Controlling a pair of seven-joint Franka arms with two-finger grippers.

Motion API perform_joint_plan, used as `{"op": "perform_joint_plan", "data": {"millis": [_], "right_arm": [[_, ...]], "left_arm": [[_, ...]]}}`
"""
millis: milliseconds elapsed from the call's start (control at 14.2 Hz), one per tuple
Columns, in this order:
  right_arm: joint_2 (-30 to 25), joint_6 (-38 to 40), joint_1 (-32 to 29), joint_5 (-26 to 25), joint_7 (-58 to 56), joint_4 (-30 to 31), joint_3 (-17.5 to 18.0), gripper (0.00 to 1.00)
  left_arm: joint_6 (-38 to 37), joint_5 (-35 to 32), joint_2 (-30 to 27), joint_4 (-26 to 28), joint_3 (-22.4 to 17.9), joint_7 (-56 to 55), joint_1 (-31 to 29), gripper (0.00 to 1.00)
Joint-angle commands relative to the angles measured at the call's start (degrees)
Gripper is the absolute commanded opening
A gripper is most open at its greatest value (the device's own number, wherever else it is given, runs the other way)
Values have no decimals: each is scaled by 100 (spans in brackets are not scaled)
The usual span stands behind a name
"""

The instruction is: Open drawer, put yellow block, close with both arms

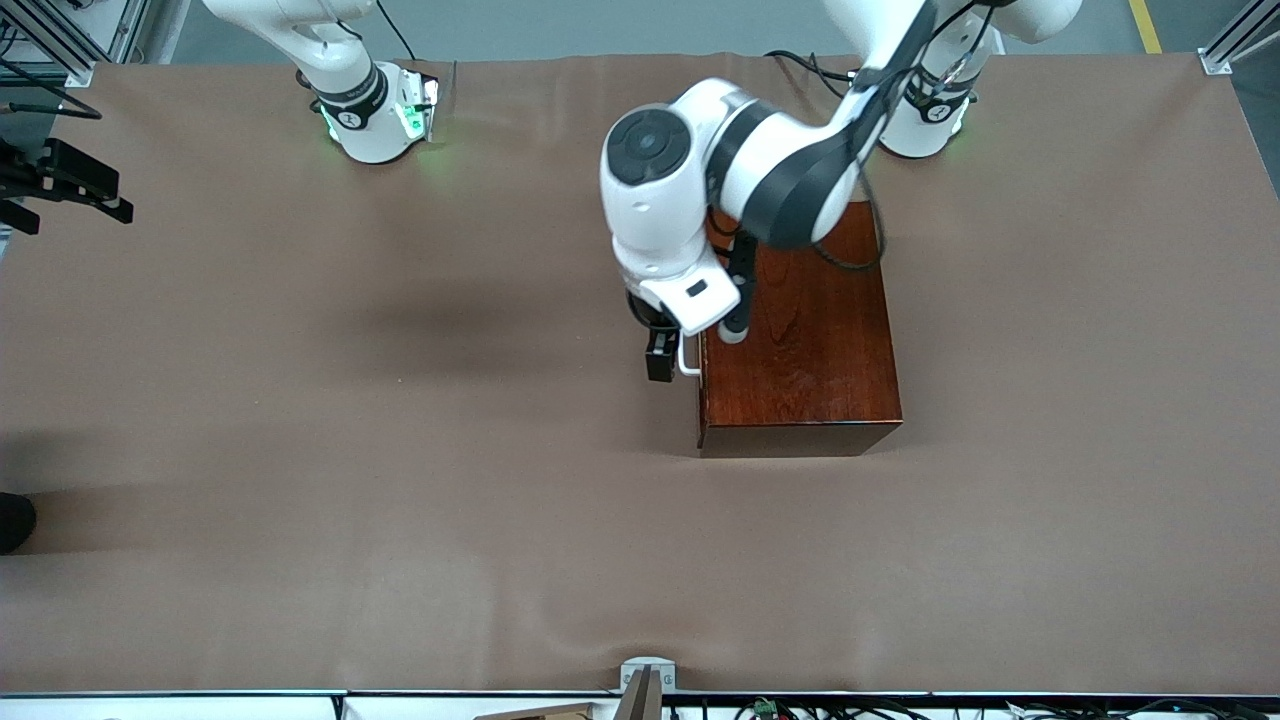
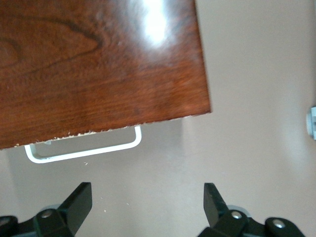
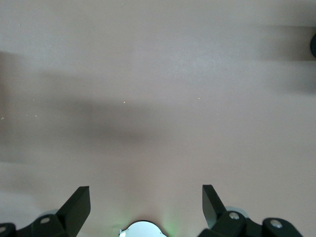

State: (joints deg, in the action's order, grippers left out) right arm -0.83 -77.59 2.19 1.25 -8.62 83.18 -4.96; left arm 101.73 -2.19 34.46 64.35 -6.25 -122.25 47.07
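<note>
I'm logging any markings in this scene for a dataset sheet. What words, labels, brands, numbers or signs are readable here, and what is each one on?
None can be read in any view.
Dark band above the right arm's base: small pale marks, too small to read.
Dark band above the left arm's base: the same, too small to read.
Wooden box, its white handle and the brown table cover: no text or signs.

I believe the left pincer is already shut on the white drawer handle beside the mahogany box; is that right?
Not quite: the left pincer is open, short of the white handle, not gripping it. The left wrist view shows this. The handle does sit beside the mahogany box.
</note>
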Motion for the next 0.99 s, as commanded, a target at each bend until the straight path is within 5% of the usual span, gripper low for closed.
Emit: {"op": "perform_joint_plan", "data": {"millis": [0, 917], "right_arm": [[4, 51, -26, -46, -8, -30, 21, 100], [13, 104, -219, -2, -17, -30, 169, 100]], "left_arm": [[-284, 131, -483, 184, 10, 726, -154, 100], [-1823, 79, -1811, 307, -8, 4285, -989, 100]]}}
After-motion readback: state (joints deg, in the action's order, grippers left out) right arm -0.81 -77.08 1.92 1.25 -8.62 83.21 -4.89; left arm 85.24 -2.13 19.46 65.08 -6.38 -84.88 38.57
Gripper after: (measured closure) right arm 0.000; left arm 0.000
